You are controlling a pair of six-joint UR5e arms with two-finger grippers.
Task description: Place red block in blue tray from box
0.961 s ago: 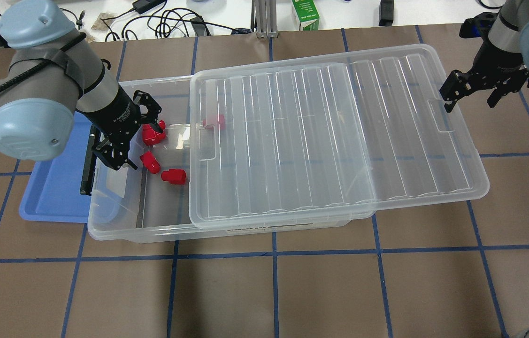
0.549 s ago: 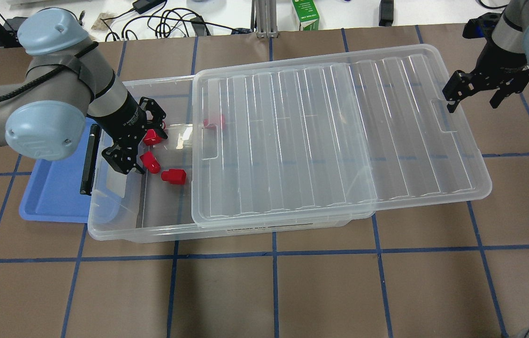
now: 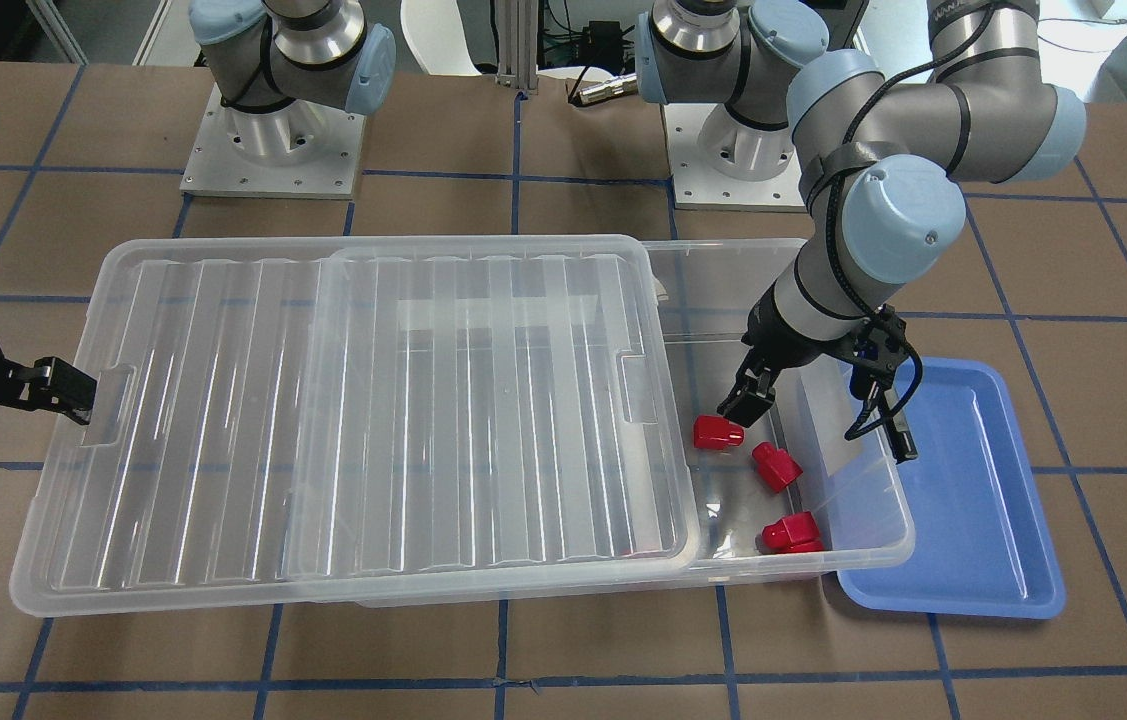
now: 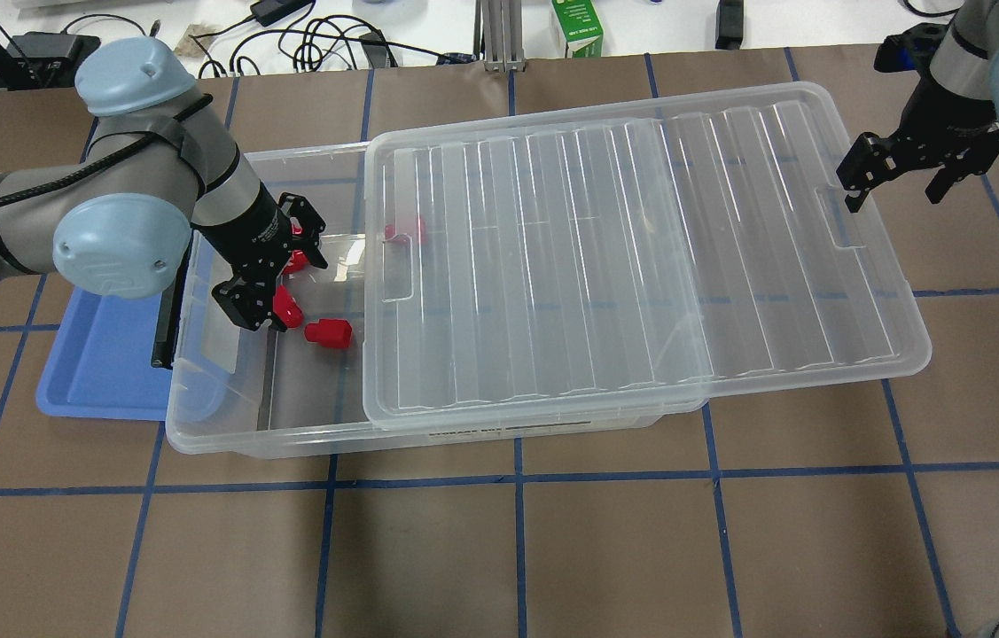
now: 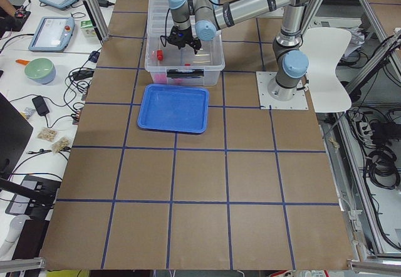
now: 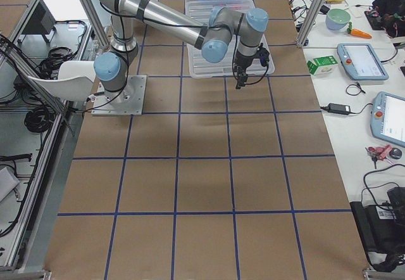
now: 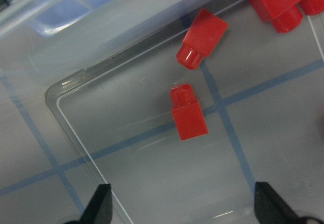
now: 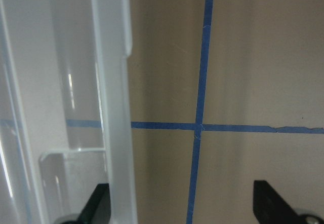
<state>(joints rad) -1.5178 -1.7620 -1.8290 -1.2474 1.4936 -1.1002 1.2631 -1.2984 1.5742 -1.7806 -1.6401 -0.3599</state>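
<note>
My desk [image 4: 517,549] wears brown paper crossed by blue tape lines. Past its far edge a white bench carries a green carton [image 4: 576,28], tangled black cables [image 4: 313,40], a green bowl [image 5: 39,71] and a tablet [image 5: 56,32]. A white chair [image 5: 329,57] stands opposite.

Blocks [image 4: 328,333] in box [image 4: 217,436], tray [image 4: 100,368] seemingly alongside

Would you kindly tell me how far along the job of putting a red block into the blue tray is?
Done: the lid is slid aside, leaving the box open. In hand: the left gripper hangs open over the red blocks, holding nothing. Left: grasp one block, lift it out and set it in the blue tray, which lies empty.
</note>
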